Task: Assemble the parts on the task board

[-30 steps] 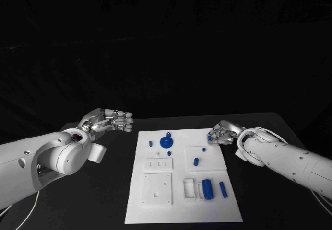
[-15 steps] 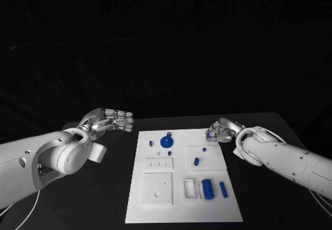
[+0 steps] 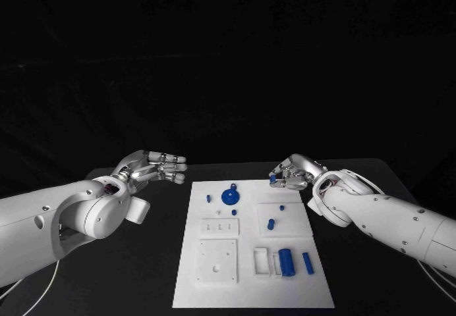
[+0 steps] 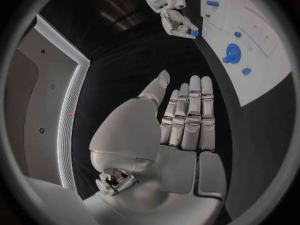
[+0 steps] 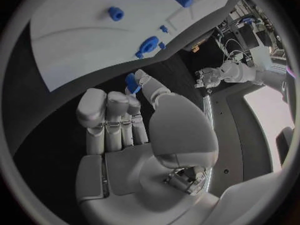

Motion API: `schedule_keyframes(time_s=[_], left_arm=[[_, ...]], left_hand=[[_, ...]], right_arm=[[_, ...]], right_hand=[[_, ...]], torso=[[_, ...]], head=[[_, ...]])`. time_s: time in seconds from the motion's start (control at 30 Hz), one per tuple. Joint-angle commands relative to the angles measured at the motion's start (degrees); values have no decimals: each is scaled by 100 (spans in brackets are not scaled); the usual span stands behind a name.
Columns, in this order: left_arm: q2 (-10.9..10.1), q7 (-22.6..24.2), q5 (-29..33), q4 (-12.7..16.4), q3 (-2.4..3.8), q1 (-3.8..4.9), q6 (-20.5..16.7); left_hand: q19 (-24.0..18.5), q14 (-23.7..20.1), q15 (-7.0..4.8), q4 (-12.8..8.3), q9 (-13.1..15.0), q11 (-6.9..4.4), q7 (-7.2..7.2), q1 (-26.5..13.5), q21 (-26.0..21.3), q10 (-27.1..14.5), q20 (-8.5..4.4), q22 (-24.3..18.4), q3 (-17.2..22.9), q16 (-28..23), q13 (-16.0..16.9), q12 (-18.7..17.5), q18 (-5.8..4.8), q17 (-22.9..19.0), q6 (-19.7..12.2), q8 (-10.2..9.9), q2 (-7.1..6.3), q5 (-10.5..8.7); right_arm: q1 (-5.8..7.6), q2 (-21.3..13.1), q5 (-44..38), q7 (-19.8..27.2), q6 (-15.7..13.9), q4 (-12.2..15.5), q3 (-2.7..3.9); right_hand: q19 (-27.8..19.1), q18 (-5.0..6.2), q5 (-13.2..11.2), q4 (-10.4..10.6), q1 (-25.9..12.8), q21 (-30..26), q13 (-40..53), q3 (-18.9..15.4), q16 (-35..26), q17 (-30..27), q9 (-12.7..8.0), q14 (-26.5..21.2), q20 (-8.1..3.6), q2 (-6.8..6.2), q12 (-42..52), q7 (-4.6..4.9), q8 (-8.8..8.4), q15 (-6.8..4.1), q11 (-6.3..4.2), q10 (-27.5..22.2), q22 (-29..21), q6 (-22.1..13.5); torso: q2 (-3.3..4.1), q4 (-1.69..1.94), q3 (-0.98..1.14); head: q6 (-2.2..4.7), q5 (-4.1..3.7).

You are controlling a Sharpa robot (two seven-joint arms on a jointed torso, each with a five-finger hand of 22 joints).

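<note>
One blue part pinched by right hand, left hand empty

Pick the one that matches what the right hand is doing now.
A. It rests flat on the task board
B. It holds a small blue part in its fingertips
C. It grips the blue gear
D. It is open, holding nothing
B: the right hand pinches a small blue part between its fingertips near the far right corner of the task board, while the blue gear lies on the board.
</note>
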Motion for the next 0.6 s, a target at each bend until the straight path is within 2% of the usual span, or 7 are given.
schedule_keyframes(time_s=[0.03, 0.2, 0.27, 0.33, 0.47, 0.5, 0.6], left_arm=[[98, -645, -283, -52, -1, 6, -95], [285, -1431, -532, -143, -11, 6, 70], [373, -1728, -639, -177, -15, 6, 187], [473, -2023, -742, -211, -22, 7, 322], [646, -2425, -897, -275, -31, 7, 484], [664, -2459, -911, -283, -32, 7, 495], [807, -2690, -1080, -350, -37, 8, 550]], left_hand=[[204, 288, -129, 184, 15, -138, -78, -222, 153, 347, -94, 78, -57, 261, 16, 31, -81, 100, 184, 10, 4, -95], [658, 829, -416, 707, 13, -402, -252, -652, 555, 1175, -406, 290, -295, 959, 38, 35, -189, 434, 515, -16, -73, -332], [830, 977, -564, 941, 14, -511, -299, -791, 917, 1551, -591, 514, -424, 1545, 63, 58, -257, 777, 587, -24, -146, -399], [892, 1019, -748, 1112, 50, -664, -391, -842, 1461, 1769, -778, 880, -480, 2593, 313, 632, -303, 1419, 737, -10, -199, -384], [669, 429, -861, 1392, 329, -782, -453, -1092, 2235, 1664, -919, 1495, -342, 4254, 754, 1437, -326, 2412, 1033, 13, -350, -366], [592, 348, -886, 1408, 448, -784, -507, -1109, 2358, 1695, -923, 1621, -304, 4512, 841, 1516, -316, 2508, 1035, 6, -475, -275], [463, 227, -925, 1518, 953, -837, -578, -1239, 2595, 1695, -949, 1894, -189, 5009, 1127, 1756, -296, 2597, 1144, 73, -624, -109]], right_arm=[[2, 79, -386, -604, -120, 281, 4], [3, 185, -591, -935, -139, 641, 1], [4, 222, -667, -1053, -135, 781, -4], [4, 266, -750, -1176, -147, 932, -13], [4, 355, -899, -1354, -128, 1176, -43], [4, 366, -915, -1371, -122, 1199, -49], [9, 456, -1052, -1479, -61, 1370, -129]], right_hand=[[217, -62, -35, -21, -7, -10, 7, 37, -3, -5, 33, -2, -30, 29, 13, -45, 21, -37, -22, 16, 686, 96], [217, -62, -35, -27, -13, -16, 10, 61, -5, -3, 34, -1, -30, 21, 8, -44, 21, -37, -22, 16, 685, 101], [218, -60, -24, -35, -19, -24, 11, 78, -18, -12, 32, -4, -30, 8, 2, -43, 20, -36, -24, 14, 684, 95], [218, -60, -20, -32, -28, -26, 12, 82, -17, -10, 33, -2, -29, 1, 1, -45, 20, -36, -24, 15, 683, 97], [218, -57, -45, -25, -42, -47, 0, 105, -32, -19, 31, -4, -28, -16, -25, -41, 22, -33, -21, -3, 679, 75], [218, -57, -45, -25, -42, -47, 0, 105, -32, -19, 31, -4, -28, -16, -25, -41, 22, -33, -21, -3, 679, 75], [220, -58, -64, -20, -43, -39, -1, 110, -31, -17, 31, -2, -27, -21, -28, -43, 20, -33, -23, -2, 681, 77]], torso=[[-37, -8, -14], [-59, -20, -32], [-67, -28, -40], [-75, -42, -43], [-84, -59, -40], [-85, -64, -39], [-84, -70, -40]], head=[[-29, 60], [-65, 123], [-76, 158], [-85, 201], [-107, 237], [-112, 241], [-128, 247]])
